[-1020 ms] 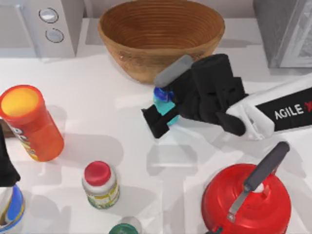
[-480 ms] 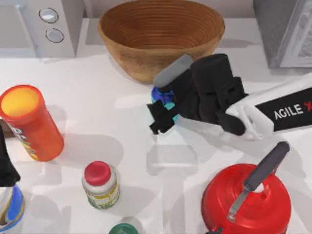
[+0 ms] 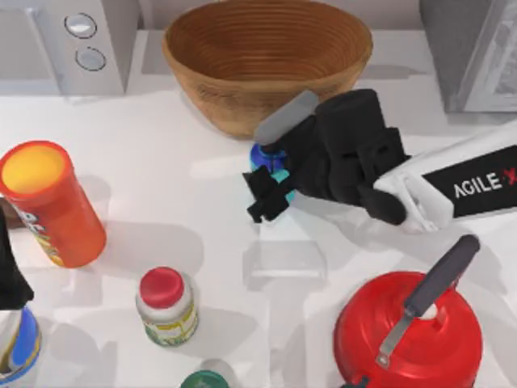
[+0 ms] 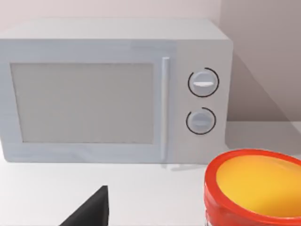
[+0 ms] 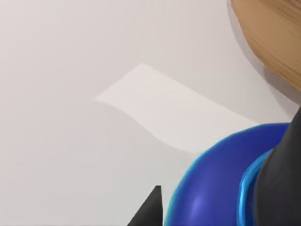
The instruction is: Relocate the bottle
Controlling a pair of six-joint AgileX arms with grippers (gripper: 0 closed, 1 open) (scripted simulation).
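Observation:
The bottle, teal with a dark blue shoulder, stands just in front of the wooden bowl at mid-table. My right gripper reaches in from the right and is shut on the bottle, which its black fingers largely cover. The right wrist view shows the bottle's blue shoulder up close against a dark finger, with the bowl's side behind. My left gripper sits parked at the table's left edge beside the orange canister; one dark finger pokes into the left wrist view.
A microwave stands at the back left and a grey appliance at the back right. A white jar with a red lid and a green-capped item sit at the front. A red kettle is front right.
My right gripper's fingers have drawn together onto the bottle, hiding more of its teal body. Over the last half second nothing has visibly moved. The left arm is still.

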